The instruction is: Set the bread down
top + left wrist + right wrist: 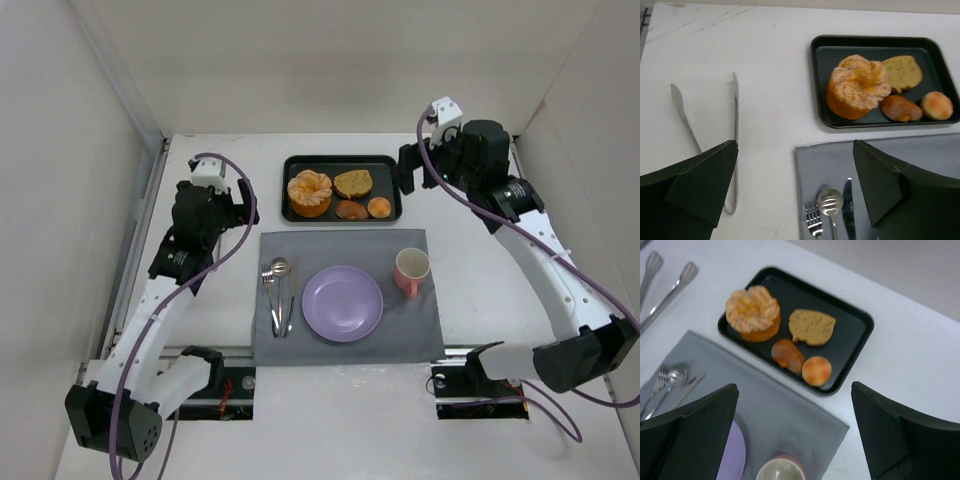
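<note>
The bread (309, 192), a large round orange-golden ring with a pale lobed top, sits at the left end of the black tray (340, 160). It also shows in the left wrist view (857, 86) and the right wrist view (752, 311). The purple plate (342, 303) lies empty on the grey placemat (420, 335). My left gripper (243, 210) is open and empty, hovering left of the tray (795, 150). My right gripper (406, 178) is open and empty, hovering at the tray's right end (795, 387).
The tray also holds a flat brown slice (353, 183), a dark oval pastry (350, 209) and a small round bun (379, 207). A pink cup (411, 270) stands right of the plate. A fork, spoon and knife (279, 290) lie left of it. Metal tongs (735, 125) lie on the table left of the placemat.
</note>
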